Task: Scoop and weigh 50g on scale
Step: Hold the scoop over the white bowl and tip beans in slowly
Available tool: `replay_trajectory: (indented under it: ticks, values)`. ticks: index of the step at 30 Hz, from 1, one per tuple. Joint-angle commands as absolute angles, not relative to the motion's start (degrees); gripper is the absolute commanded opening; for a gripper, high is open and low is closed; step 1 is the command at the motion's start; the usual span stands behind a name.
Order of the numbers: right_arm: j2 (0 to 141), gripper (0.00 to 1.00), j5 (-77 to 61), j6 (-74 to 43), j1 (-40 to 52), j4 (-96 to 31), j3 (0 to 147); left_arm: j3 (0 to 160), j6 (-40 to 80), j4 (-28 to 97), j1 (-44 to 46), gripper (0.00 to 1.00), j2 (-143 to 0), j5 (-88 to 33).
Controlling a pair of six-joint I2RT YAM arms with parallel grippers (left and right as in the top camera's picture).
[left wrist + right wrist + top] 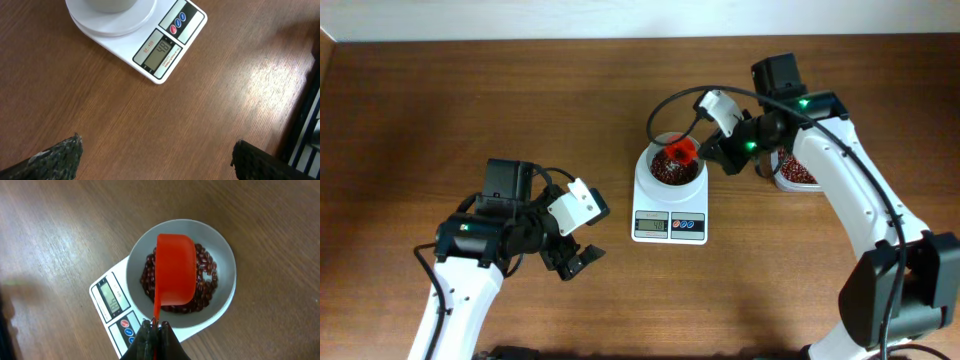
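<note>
The white scale (pixel 670 226) stands mid-table with its white bowl (pixel 645 166) holding red-brown beans (pixel 665 170). My right gripper (pixel 708 152) is shut on the thin handle of a red scoop (pixel 681 151). In the right wrist view the scoop (pixel 175 270) hangs over the beans (pixel 206 275) in the bowl (pixel 227 270) with its rounded back toward the camera, and the gripper (pixel 156 325) is at its handle end. My left gripper (pixel 576 262) stands open above bare table, left of the scale. In the left wrist view the scale (pixel 165 47) shows what looks like 48, and the gripper (pixel 157 141) holds nothing.
A clear tub of red-brown beans (pixel 796 173) sits right of the scale, partly hidden under my right arm. The table's far edge runs along the top of the overhead view. Bare wood lies between my left gripper and the scale.
</note>
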State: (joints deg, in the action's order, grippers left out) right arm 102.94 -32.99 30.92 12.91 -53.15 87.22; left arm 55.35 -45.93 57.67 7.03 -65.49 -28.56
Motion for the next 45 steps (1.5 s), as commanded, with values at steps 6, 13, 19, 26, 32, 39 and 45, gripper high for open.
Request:
replay_trajectory:
  ticks: [6,13,19,26,32,39,45]
  values:
    - [100.86,0.04,-25.71,31.51,14.24,-51.64,88.84,55.11,-46.81,57.71,6.74,0.99,-65.52,-29.54]
    - [100.64,0.04,-24.82,30.7,14.26,-50.17,88.84,55.11,-46.81,57.71,6.74,0.99,-65.52,-29.54]
    - [100.75,0.04,-27.49,30.89,14.24,-50.39,88.84,55.11,-46.81,57.71,6.74,0.99,-65.52,-29.54]
    - [100.75,0.04,-28.45,30.89,14.24,-50.98,88.84,55.11,-46.81,57.71,6.74,0.99,-65.52,-29.54]
    - [100.75,0.04,-28.49,32.6,14.24,-53.87,88.84,55.11,-46.83,57.71,6.74,0.99,-65.52,-29.56]
    - [100.75,0.04,-32.67,31.92,14.22,-54.08,88.84,55.11,-46.83,57.71,6.74,0.99,-65.52,-29.54]
    - [100.75,0.04,-44.62,28.21,10.2,-54.59,88.84,55.11,-46.81,57.71,6.74,0.99,-65.52,-29.54]
